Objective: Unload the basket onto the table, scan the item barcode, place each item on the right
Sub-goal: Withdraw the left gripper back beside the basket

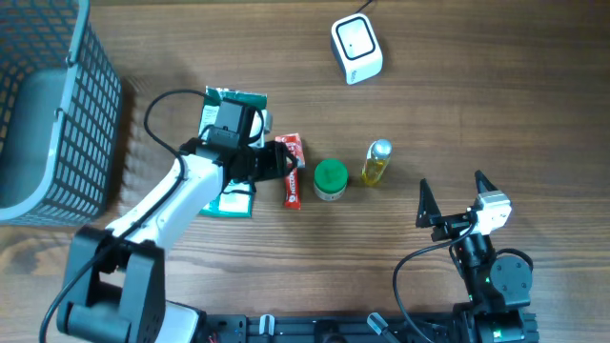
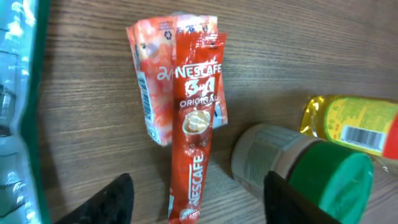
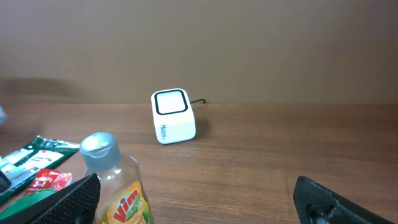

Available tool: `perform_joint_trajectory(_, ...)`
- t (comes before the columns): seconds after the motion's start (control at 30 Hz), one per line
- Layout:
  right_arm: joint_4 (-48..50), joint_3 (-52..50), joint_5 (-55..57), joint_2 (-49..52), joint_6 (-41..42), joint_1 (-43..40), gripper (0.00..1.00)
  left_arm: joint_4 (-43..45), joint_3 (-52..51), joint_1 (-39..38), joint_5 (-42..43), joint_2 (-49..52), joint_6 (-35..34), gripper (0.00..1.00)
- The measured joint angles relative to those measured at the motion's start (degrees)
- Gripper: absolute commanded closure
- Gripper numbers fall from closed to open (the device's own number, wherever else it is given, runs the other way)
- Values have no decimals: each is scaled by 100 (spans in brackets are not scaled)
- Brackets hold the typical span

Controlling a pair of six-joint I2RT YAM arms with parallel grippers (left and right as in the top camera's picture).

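Scan not done, by the look of it: nothing is off the desk (image 1: 477, 86) and nothing is in front of the scanner (image 1: 356, 48), which sits well ahead of both claws on the far side. The likely target is the red coffee sachet (image 2: 198, 124). It lies flat on the desk, running lengthwise between the fingers of the left claw (image 2: 198, 202), with its near end level with the tips. The left claw is released: fingers spread wider than the sachet, no contact visible on either side, nothing held. A second, paler sachet (image 2: 149, 81) lies partly under the first, ahead and left of the claw. The green-lidded jar (image 2: 323, 180) is close to the claw's right finger; can't tell if they touch. The yellow bottle (image 2: 357, 124) is further right. Probably left to do: grasp the sachet, lift it, carry it to the scanner and present the code, which isn't visible on the sachet from here. Left arm pose: reached forward from its base with the elbow bent, wrist pitched down over the sachets. The right claw (image 1: 452, 186) sits near its own base, aimed at the far side, fingers spread wide and empty, with the bottle ahead-left of it.
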Motion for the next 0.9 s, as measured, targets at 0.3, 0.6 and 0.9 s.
perform_joint_trajectory(0.3,0,2,0,0,0,0,0,-1281,1110,1414,-887,-975,190,34)
perform_joint_trajectory(0.6,0,0,0,0,0,0,0,-1318,1128,2710,-1906,-1036,916,0)
perform_joint_trajectory(0.9,0,2,0,0,0,0,0,-1318,1128,2771,-2015,-1036,999,0)
